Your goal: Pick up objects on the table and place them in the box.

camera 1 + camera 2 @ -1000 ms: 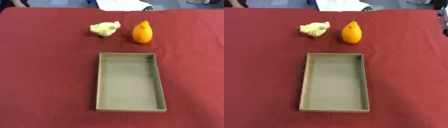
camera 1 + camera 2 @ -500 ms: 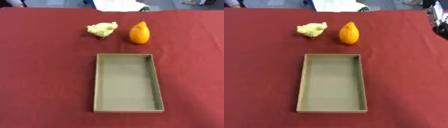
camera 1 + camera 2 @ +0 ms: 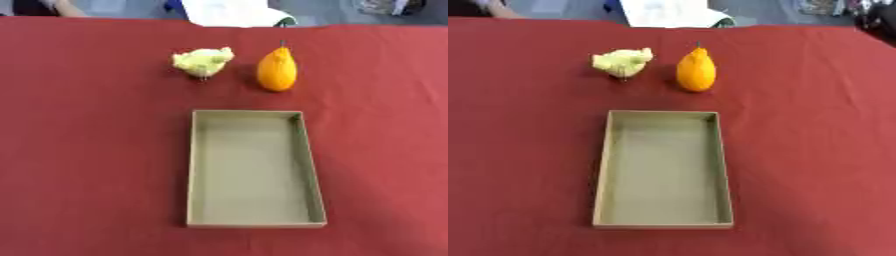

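Note:
An open tan cardboard box (image 3: 302,145) lies lengthwise in the middle of the red tablecloth, with nothing inside it. Beyond its far end stand two objects side by side and apart from each other: a pale yellow-green lumpy thing (image 3: 203,62) on the left and an upright orange pear-shaped fruit (image 3: 276,70) with a short stem on the right. Of my hands, only part of the right one shows, at the top right corner of the right eye view.
The red cloth (image 3: 87,150) covers the whole table. Past the table's far edge lies a white sheet or cloth (image 3: 229,12), with dark things at the far corners.
The whole picture has drifted slightly between frames, which is the camera moving. The box, the fruit and the yellow-green thing keep their places relative to each other.

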Motion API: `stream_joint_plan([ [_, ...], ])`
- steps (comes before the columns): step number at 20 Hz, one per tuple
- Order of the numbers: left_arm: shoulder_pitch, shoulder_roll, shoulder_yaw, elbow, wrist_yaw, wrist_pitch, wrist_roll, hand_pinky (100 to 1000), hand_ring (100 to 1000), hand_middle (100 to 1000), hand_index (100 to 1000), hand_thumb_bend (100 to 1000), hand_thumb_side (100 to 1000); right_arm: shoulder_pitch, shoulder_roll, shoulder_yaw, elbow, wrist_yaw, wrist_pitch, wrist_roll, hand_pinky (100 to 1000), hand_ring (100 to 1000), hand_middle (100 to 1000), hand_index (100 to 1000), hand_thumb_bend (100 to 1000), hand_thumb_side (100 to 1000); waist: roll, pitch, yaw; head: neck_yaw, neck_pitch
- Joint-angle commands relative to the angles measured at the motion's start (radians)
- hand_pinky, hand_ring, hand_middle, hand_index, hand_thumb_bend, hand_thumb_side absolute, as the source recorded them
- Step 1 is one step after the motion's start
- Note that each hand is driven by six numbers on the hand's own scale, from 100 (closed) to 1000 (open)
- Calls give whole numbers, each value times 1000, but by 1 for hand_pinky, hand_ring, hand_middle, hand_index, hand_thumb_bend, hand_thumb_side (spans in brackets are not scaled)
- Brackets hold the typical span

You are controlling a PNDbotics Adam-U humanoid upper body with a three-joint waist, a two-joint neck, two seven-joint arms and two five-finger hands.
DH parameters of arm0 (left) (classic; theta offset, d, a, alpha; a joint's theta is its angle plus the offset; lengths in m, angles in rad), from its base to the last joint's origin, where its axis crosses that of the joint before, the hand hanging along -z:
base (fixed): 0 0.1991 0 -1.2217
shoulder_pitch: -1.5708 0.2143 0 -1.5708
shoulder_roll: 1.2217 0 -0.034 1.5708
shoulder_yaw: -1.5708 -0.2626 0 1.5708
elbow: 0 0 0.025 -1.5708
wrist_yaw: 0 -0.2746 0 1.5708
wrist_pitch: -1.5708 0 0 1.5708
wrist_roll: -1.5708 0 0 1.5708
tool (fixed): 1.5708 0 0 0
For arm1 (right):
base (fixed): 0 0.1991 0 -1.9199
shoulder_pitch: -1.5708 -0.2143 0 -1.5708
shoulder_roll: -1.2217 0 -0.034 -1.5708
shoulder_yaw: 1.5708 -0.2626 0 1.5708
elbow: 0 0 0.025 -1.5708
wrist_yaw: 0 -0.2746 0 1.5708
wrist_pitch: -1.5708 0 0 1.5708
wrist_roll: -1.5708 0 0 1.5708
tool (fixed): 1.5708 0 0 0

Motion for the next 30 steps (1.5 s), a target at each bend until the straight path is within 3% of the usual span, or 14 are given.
stream_joint_plan([
  [1,-4,37,2,-17,-5,0,-4,761,802,524,810,441,597,-72,-58,31,82,-18,-18,46,810,808,835,905,212,1000,1,-21,3,-18,-4],
  [10,-9,42,-7,-17,-2,-1,-14,761,802,524,811,442,597,-261,-29,150,381,69,-134,158,826,828,853,924,227,1000,4,-25,5,-21,6],
  [19,-12,45,-11,-17,2,-1,-21,760,803,525,811,442,601,-427,55,231,681,195,-313,312,847,864,885,940,268,1000,13,-30,9,-12,3],
  [23,-13,46,-12,-17,4,-1,-22,760,803,525,811,443,601,-474,101,242,784,216,-369,381,849,869,888,945,280,1000,14,-31,11,-13,5],
  [30,-19,44,-16,-17,6,-3,-26,759,803,525,811,444,602,-483,141,262,869,238,-425,453,849,872,884,951,320,1000,16,-31,15,-13,9],
])
